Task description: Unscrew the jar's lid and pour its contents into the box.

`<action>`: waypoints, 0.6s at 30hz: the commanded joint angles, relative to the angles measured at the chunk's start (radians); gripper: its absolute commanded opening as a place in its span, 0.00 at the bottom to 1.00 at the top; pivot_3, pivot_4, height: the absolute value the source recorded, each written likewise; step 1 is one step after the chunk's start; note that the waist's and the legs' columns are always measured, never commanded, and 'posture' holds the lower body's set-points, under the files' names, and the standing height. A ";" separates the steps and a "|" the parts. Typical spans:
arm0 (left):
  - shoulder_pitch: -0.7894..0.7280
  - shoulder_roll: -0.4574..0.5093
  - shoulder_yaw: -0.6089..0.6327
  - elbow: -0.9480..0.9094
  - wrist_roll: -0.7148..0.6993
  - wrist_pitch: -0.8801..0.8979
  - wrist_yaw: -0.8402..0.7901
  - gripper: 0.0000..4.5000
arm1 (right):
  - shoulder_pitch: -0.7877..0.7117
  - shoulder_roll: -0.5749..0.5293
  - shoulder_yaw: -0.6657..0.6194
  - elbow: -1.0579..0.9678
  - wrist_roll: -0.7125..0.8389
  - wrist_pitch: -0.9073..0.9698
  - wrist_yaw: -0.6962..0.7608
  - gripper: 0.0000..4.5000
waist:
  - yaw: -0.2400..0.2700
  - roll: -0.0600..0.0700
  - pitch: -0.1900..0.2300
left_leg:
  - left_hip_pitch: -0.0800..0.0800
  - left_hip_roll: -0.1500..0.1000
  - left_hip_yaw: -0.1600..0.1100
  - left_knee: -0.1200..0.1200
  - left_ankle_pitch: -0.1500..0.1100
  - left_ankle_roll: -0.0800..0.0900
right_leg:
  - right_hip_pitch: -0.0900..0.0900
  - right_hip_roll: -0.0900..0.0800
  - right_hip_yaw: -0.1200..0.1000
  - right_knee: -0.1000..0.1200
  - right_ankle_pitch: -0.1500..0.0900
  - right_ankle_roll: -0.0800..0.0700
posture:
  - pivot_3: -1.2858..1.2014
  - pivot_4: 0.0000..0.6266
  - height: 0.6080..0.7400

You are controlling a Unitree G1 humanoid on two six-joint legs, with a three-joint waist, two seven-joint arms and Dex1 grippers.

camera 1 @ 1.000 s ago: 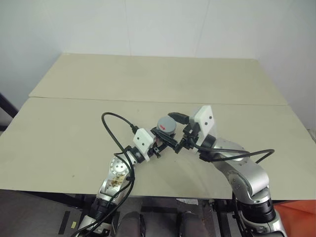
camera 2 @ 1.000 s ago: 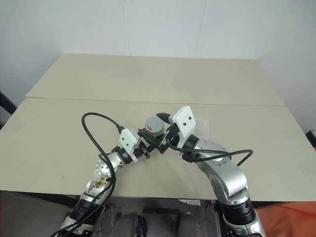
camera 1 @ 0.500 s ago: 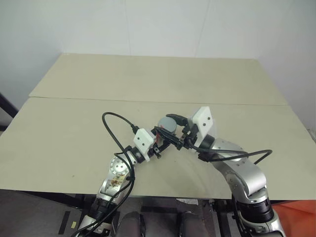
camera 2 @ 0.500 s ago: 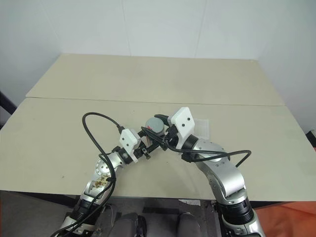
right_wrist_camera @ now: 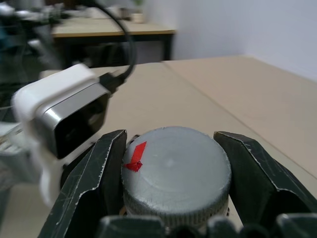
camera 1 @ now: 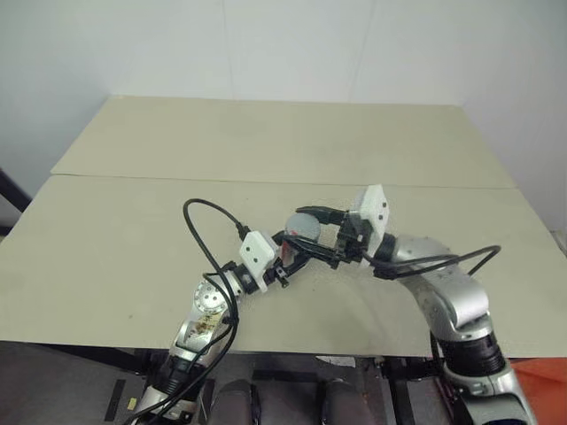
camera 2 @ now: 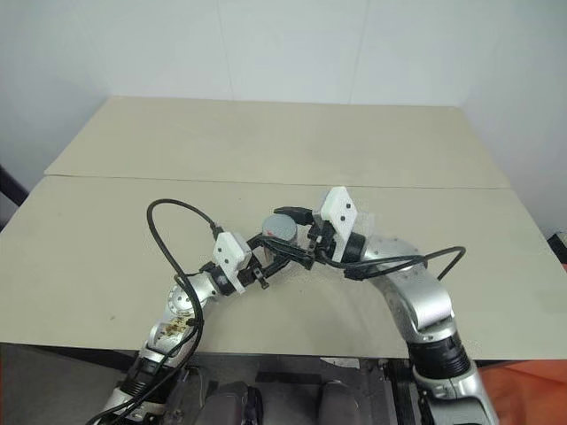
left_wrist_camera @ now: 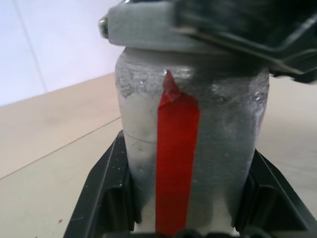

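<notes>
Two wrist views show the grips: left fingers (left_wrist_camera: pixel 106 193) clamp the silvery-grey red-striped jar (left_wrist_camera: pixel 190 153), right fingers (right_wrist_camera: pixel 106 173) pinch its round grey lid (right_wrist_camera: pixel 176 171). Both forearms angle inward above the beige surface (camera 1: pixel 133 221).

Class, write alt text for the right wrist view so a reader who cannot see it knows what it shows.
The right tool has its two black fingers closed on either side of the lid, a round grey cap with a small red patch. Behind it are the left arm's white wrist camera and the beige table.
</notes>
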 commanded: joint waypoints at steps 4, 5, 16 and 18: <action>-0.001 -0.010 -0.008 -0.056 -0.033 -0.011 -0.026 0.44 | -0.163 -0.033 0.023 0.228 0.062 -0.073 0.377 0.62 | -0.001 0.000 0.000 | 0.000 0.000 0.000 0.000 0.000 0.000 | 0.000 0.000 0.000 0.000 0.000 0.000 | 0.52 0.24 1.00; -0.002 -0.012 -0.011 -0.056 -0.031 -0.009 -0.027 0.44 | -0.202 -0.032 0.027 0.282 0.069 -0.069 0.437 0.62 | -0.001 0.000 0.000 | 0.000 0.000 0.000 0.000 0.000 0.000 | 0.000 0.000 0.000 0.000 0.000 0.000 | 0.52 0.24 1.00; -0.017 -0.013 -0.026 -0.070 -0.033 0.005 -0.027 0.44 | -0.509 -0.045 0.213 0.735 0.118 -0.332 0.698 0.62 | -0.003 0.000 0.000 | 0.000 0.000 0.001 0.000 0.001 -0.001 | -0.001 0.000 0.000 0.000 0.000 0.000 | 0.52 0.24 1.00; -0.013 -0.011 -0.027 -0.075 -0.032 0.006 -0.026 0.44 | -0.535 -0.055 0.254 0.776 0.143 -0.380 0.698 0.62 | -0.004 0.000 0.000 | -0.001 0.000 0.001 0.000 0.001 -0.001 | 0.000 0.000 -0.001 0.000 0.000 0.000 | 0.52 0.24 1.00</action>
